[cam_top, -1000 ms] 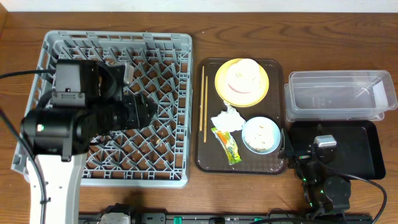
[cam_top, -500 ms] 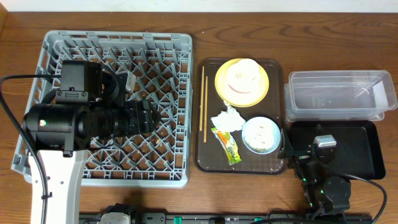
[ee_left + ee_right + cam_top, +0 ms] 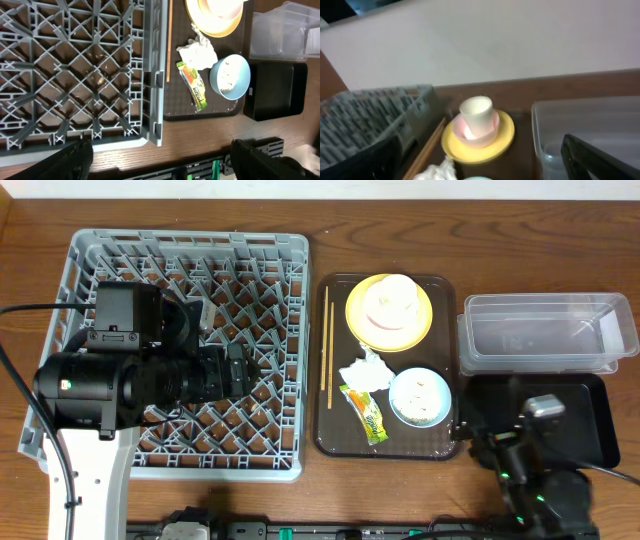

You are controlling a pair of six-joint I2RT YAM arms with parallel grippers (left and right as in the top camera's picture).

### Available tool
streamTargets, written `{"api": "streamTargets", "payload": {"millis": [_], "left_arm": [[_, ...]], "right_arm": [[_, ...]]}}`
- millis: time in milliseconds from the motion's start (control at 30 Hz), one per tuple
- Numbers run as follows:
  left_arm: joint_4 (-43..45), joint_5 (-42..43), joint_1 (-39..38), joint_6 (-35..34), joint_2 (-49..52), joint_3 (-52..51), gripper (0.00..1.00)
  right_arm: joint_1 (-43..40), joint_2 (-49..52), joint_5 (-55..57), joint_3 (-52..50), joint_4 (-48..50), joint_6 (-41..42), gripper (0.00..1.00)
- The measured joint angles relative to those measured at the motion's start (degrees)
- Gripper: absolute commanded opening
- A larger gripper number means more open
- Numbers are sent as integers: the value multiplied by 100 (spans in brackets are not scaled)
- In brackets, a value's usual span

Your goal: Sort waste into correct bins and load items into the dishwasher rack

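Left of the tray (image 3: pixel 335 432) sits the rack (image 3: pixel 250 270), and above it hangs the left gripper (image 3: pixel 236 368), jaws spread wide and empty. The chopsticks (image 3: pixel 327 350) lie along the tray's left edge. At the tray's back stands the plate (image 3: pixel 355 315), with the pink bowl (image 3: pixel 465 131) and white cup (image 3: pixel 476 114) stacked on it. The napkin (image 3: pixel 367 372) is mid-tray and the wrapper (image 3: pixel 367 415) lies in front of it. The blue bowl (image 3: pixel 395 395), holding scraps (image 3: pixel 420 392), is at the tray's front right. Right of the tray, the clear tub (image 3: pixel 540 335) sits behind the black tub (image 3: pixel 585 405). The right gripper (image 3: pixel 480 145) is over the black tub, fully open and holding nothing.
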Motion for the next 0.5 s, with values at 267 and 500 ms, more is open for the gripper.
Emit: {"api": "streamTargets", "payload": {"millis": [267, 500], "left_arm": [[109, -238, 0, -13, 0, -9, 100], [197, -525, 0, -13, 0, -15, 100]], "right_arm": [[0, 2369, -811, 2924, -2275, -17, 99], [138, 4688, -1646, 5490, -4872, -166, 99]]}}
